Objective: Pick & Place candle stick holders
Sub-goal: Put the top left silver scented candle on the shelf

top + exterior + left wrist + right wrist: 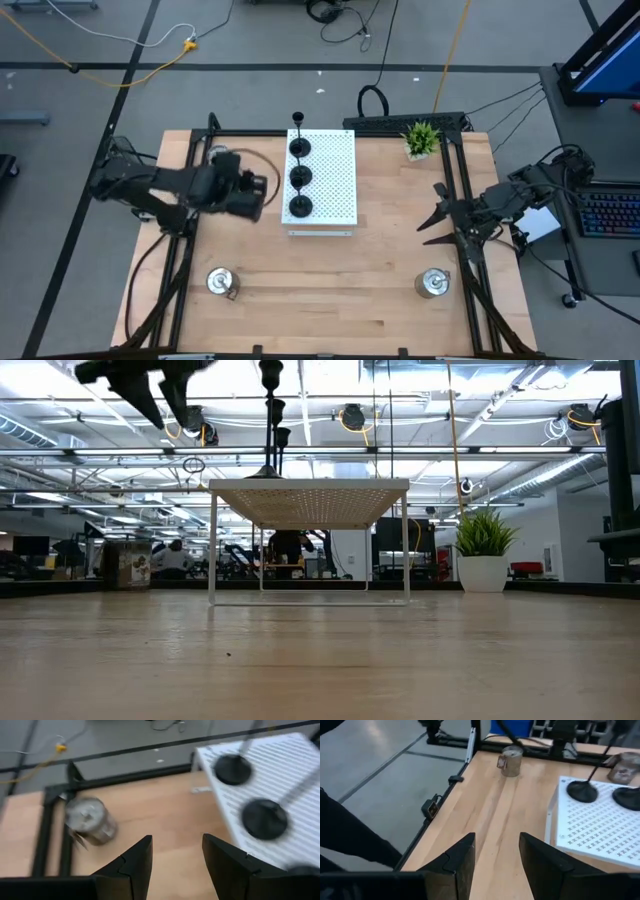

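Observation:
Three black candle stick holders point(299, 177) stand in a row by their round bases on the left part of a white perforated board point(335, 185). One silver holder point(220, 282) sits near the table's near-left corner, another point(432, 283) near-right, and a third point(90, 820) at the far left. My left gripper point(264, 192) hangs open just left of the board, above the table, with nothing between its fingers point(172, 865). My right gripper point(428, 222) is open over the table's right side, also with nothing in it point(495, 860).
A small green potted plant point(421, 138) stands at the far right, to the right of the board. The board stands raised on thin legs point(212, 550). A black frame point(465, 200) runs along the table's sides. Bare wood lies between the two near silver holders.

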Robot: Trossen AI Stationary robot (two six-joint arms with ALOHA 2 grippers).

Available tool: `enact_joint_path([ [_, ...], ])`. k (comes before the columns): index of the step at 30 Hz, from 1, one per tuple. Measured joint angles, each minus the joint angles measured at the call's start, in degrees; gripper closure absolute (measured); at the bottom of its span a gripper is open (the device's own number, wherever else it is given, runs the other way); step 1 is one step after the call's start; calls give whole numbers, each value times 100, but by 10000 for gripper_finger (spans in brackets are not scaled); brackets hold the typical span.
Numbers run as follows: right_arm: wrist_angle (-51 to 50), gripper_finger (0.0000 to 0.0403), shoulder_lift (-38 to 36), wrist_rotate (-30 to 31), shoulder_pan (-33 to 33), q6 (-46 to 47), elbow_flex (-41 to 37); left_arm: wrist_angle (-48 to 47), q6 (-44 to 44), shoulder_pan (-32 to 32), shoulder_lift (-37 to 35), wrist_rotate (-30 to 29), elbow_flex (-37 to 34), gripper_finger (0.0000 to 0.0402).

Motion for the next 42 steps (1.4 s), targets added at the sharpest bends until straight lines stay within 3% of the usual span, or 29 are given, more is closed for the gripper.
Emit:
enact_joint_path([
  [10,389,259,-2,810,4,125,0,-4,1958,2027,-214,637,-1,222],
  [21,393,259,-1,1149,2,165,0,5,2904,3989,-965,1252,-1,222],
  [27,395,259,0,1276,2,166,0,111,3379,4656,-997,1550,-1,222],
  [34,396,259,-2,1433,2,166,0,1134,4233,5087,-985,1582,-1,222],
  [42,396,259,-1,1443,2,166,0,1506,5159,5841,-681,2657,-2,205],
])
